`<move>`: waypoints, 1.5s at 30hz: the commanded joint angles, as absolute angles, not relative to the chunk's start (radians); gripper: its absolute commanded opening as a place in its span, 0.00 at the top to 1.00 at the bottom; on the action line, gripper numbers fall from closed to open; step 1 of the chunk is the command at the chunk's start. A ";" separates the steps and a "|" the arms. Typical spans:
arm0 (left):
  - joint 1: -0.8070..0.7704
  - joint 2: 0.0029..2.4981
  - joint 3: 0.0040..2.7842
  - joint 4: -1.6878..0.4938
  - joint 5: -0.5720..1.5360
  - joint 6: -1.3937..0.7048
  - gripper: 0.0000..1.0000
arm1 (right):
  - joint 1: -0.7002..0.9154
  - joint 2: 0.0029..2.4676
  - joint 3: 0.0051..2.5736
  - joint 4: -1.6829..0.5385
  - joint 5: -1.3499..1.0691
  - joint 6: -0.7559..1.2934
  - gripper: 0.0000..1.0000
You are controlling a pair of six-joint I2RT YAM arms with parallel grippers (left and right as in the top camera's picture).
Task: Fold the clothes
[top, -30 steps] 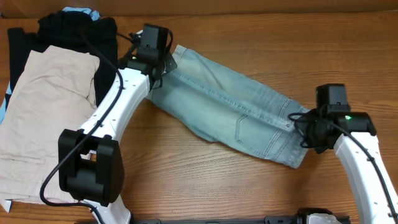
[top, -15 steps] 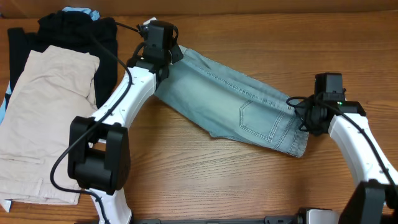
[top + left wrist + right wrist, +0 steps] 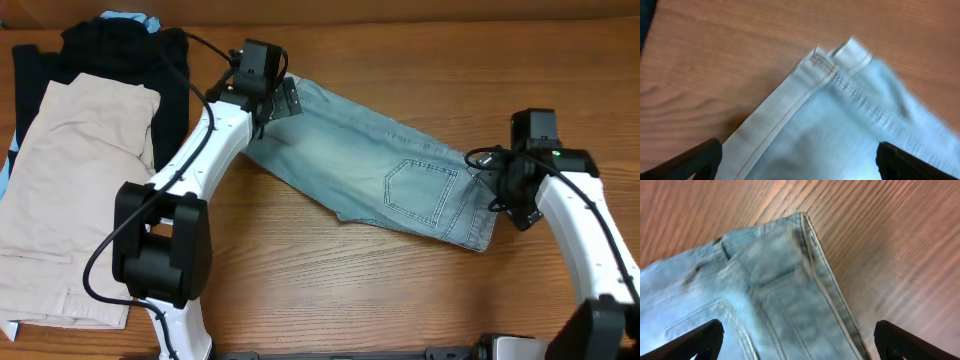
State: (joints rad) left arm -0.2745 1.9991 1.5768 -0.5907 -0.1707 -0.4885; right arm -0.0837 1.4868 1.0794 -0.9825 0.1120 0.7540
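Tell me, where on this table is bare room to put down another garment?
The table is bare in front of the denim shorts and behind them, along the far edge. The left end is crowded: beige shorts lie over a black garment.

1. The left arm [image 3: 195,150] stretches forward and toward its right, its white link sloping from the black elbow joint to the wrist.
2. The left gripper [image 3: 280,100] points down with its jaws spread wide. Its dark fingertips [image 3: 695,160] sit at the lower corners of its wrist view, well apart.
3. The right arm [image 3: 575,230] bends inward, and a green light shows at its wrist.
4. The right gripper [image 3: 500,180] points down and inward, its jaws equally wide.
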 commanded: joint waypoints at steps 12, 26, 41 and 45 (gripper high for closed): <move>-0.274 2.027 1.631 -0.587 -0.119 -0.192 0.00 | -0.077 1.406 1.036 -1.081 -0.050 0.542 0.00; -0.276 2.219 1.632 -0.576 -0.033 -0.135 0.70 | -0.064 1.408 0.967 -1.010 -0.088 0.556 0.20; -0.249 2.223 1.634 -0.758 -0.085 -0.257 0.95 | -0.007 1.552 0.775 -0.720 -0.047 0.675 0.96; -0.239 2.223 1.651 -0.821 -0.085 -0.267 0.81 | -0.007 1.636 0.775 -0.624 -0.028 0.683 0.96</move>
State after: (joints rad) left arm -0.2607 2.2127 1.6466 -0.7799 -0.0559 -0.2348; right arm -0.0109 1.5719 0.7990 -0.6521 -0.0559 0.6590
